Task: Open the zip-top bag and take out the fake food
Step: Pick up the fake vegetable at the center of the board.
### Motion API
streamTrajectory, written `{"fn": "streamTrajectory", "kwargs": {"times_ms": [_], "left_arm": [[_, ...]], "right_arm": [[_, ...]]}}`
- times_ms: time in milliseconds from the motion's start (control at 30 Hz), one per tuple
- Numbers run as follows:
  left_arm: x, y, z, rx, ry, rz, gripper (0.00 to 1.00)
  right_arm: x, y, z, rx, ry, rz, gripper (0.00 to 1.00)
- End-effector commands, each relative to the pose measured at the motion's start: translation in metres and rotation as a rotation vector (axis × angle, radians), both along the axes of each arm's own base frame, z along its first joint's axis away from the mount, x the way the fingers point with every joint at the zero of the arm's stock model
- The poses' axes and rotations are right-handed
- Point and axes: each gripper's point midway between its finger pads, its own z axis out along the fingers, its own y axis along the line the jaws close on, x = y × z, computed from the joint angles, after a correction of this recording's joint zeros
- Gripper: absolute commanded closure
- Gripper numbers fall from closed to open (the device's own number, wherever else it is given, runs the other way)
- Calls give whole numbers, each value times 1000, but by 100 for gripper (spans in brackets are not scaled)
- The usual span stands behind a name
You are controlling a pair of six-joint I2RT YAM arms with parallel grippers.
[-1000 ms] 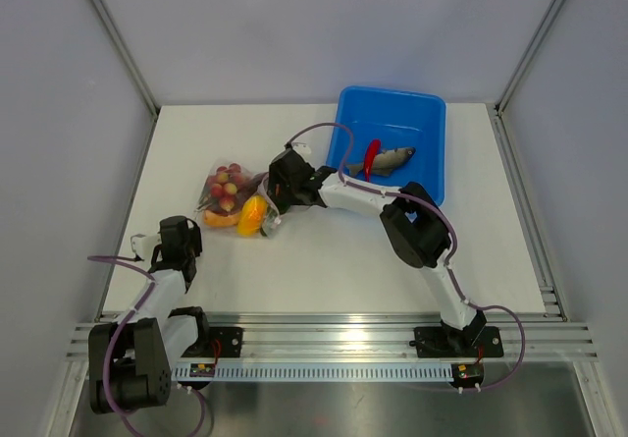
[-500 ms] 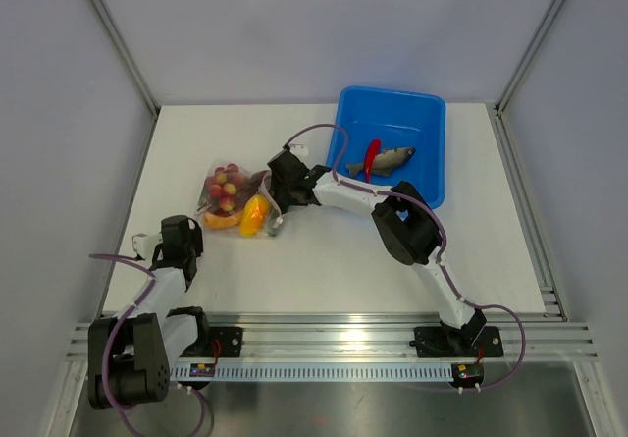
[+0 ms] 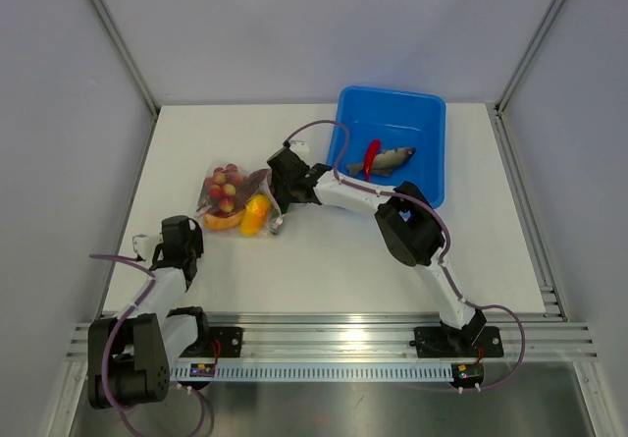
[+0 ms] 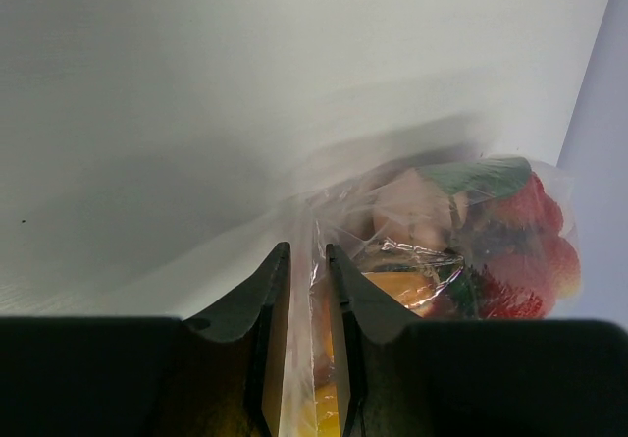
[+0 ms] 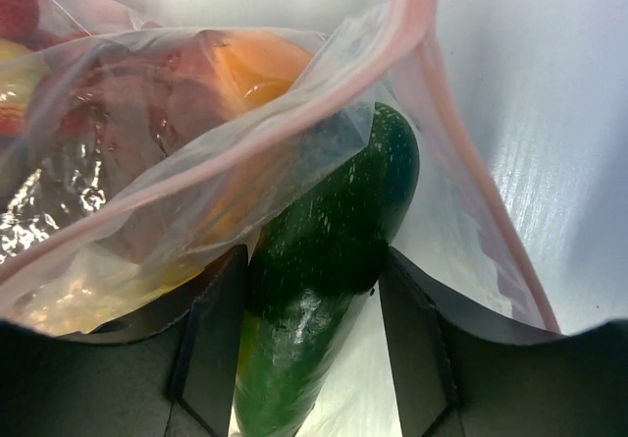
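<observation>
Zip-top bag (image 3: 231, 196) on white table (image 3: 324, 270): left gripper (image 4: 307, 258) pinches its film, right gripper (image 5: 312, 265) clamps cucumber (image 5: 339, 211).

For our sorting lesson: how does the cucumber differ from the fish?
The cucumber is dark green; the fish is grey. The cucumber sits in the mouth of the zip-top bag, held by the right gripper; the fish lies loose in the blue tub. Both are toy food.
</observation>
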Motion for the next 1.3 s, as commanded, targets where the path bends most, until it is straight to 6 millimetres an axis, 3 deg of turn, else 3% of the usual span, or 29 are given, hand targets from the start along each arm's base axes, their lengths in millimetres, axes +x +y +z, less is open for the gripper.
{"fn": "streamTrajectory", "kwargs": {"times_ms": [0,233,567,700,933,1000,1033,1100,1133,1267], "left_arm": [[12,5,20,15,-62,27,77],[11,6,19,13,-58,32,77],[11,6,19,11,-59,34,77],[11,5,19,9,-59,31,77],[11,5,19,9,-58,34,77],[11,5,19,8,-58,32,77],[11,5,18,9,-55,32,77],[11,5,19,9,-56,34,77],[11,5,19,8,-58,32,77],[10,5,18,7,-53,31,77]], "right_arm": [[4,4,57,54,-101,-9,78],[7,-3,84,88,-153,-53,78],[13,-16,138,161,-243,-111,78],[17,-28,148,161,-251,-126,78],[30,-66,176,192,-265,-166,78],[35,-84,182,199,-267,-187,78],[35,-91,196,220,-283,-191,78],[40,-109,202,230,-285,-211,78],[39,-117,213,248,-299,-218,78],[45,-148,224,239,-313,-254,79]]}}
